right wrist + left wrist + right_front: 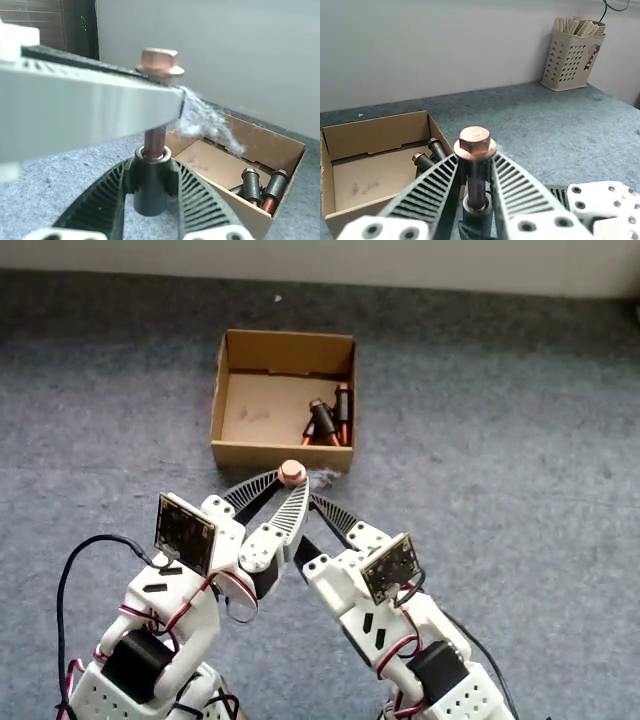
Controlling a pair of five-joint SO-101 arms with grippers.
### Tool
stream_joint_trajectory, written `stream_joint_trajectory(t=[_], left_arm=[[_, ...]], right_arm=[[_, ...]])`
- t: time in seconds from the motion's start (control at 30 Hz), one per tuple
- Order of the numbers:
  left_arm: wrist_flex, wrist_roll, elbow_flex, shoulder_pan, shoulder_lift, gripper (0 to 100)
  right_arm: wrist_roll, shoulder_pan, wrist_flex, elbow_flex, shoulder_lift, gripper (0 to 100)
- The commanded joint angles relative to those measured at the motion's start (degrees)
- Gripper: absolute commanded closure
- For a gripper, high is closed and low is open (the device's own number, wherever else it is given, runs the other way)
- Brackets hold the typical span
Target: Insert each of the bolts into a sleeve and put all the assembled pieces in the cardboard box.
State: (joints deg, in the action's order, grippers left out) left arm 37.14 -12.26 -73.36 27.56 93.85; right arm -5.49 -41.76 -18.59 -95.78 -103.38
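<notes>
Copper-coloured and hex-headed, the steel bolt (476,167) stands upright with its head on top. Its lower end is just inside the mouth of the black cylindrical sleeve (150,187), which sits directly beneath it. Bolt and sleeve appear to share one vertical axis, and most of the shank is bare between them, so the insertion looks begun but far from seated.

The left gripper (476,161) pinches the shank just under the flanged head, one ribbed finger on either side. The right gripper (151,170) comes in lower down and is clamped around the sleeve's body, holding it mouth-up. The two arms meet at one point above the grey carpet (500,440), left above right.

The coming move turns on that shared axis. The bolt has to travel straight down its own length into the sleeve, and any tilt between the two grips would probably make it bind at the mouth.

The open brown cardboard box (283,453) lies just beyond both grippers, on the side away from the arm bases. Its near wall is close to the bolt's head in the high view. Several dark assembled pieces (328,420) already lie in the box's right-hand part.
</notes>
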Motion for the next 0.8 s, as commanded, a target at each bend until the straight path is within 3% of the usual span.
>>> stream_joint_trajectory(t=[0.0,0.17,0.47,0.77], left_arm=[[4.84,2.02,2.07,-0.04,0.48,85],[10.46,2.02,6.02,-0.13,0.66,82],[21.27,2.02,14.9,-7.25,0.75,79],[22.42,2.11,14.46,-23.96,0.75,79]], right_arm=[[-0.44,-0.13,1.45,-6.2,-1.8,99.4],[-0.26,-0.13,1.19,-6.2,-1.8,99.4],[-0.09,3.82,-1.36,-6.29,-1.8,99.4],[-0.09,5.14,-6.99,-6.29,-1.8,99.4]])
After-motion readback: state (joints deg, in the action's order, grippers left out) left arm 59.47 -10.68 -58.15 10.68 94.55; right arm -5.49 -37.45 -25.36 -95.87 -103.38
